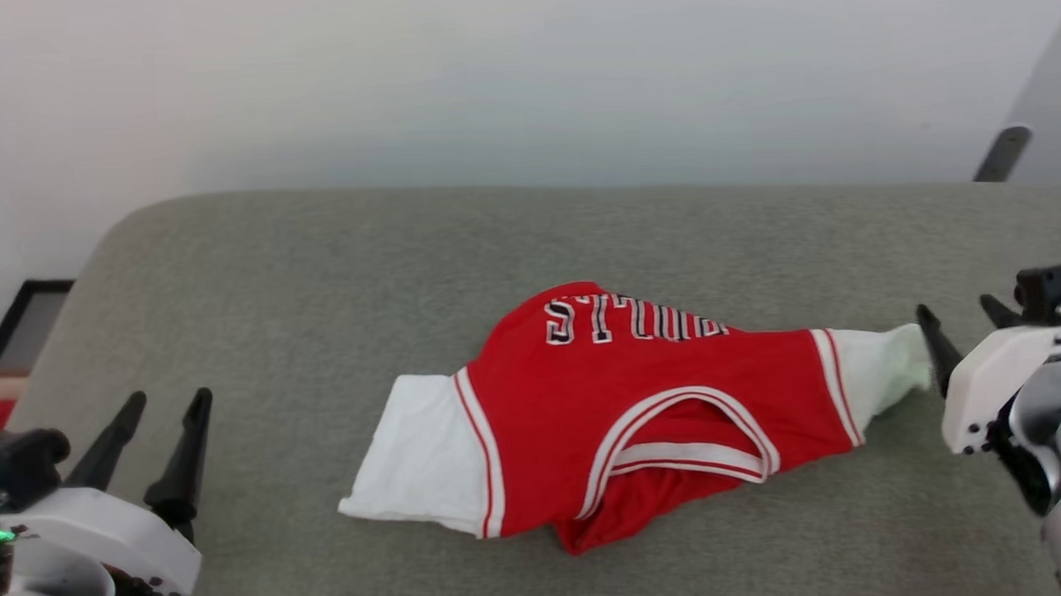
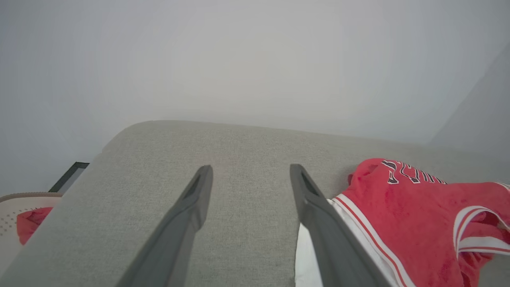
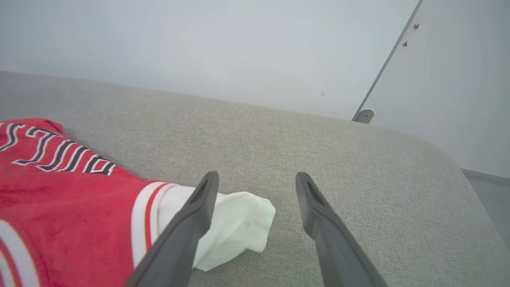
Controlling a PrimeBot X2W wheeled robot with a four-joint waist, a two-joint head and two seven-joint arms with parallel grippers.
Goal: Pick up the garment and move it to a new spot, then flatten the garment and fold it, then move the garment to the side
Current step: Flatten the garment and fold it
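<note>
- The left gripper (image 1: 167, 401) hangs well to the left of the garment (image 1: 640, 400), fingers spread wide with nothing between them. Flattening looks like the step in hand. To do it well, this arm should probably come in low and pinch the white left sleeve (image 1: 417, 461) near its outer edge. In its wrist view the sleeve lies just beside the inner finger, not between the two.
- The garment lies on the grey cushion (image 1: 318, 279), collar toward the robot and print on the far side. Its body is humped and bunched along the far side. Judged from that, an even outward pull from both ends, kept close to the cushion, should smooth it.
- The right gripper (image 1: 956, 310) sits at the garment's right end, fingers wide and holding nothing. The crumpled white right sleeve (image 3: 239, 223) ends beside the inner finger, which crosses in front of it. Whether they touch I cannot tell. It would need to shift inward to straddle the cloth before closing.
</note>
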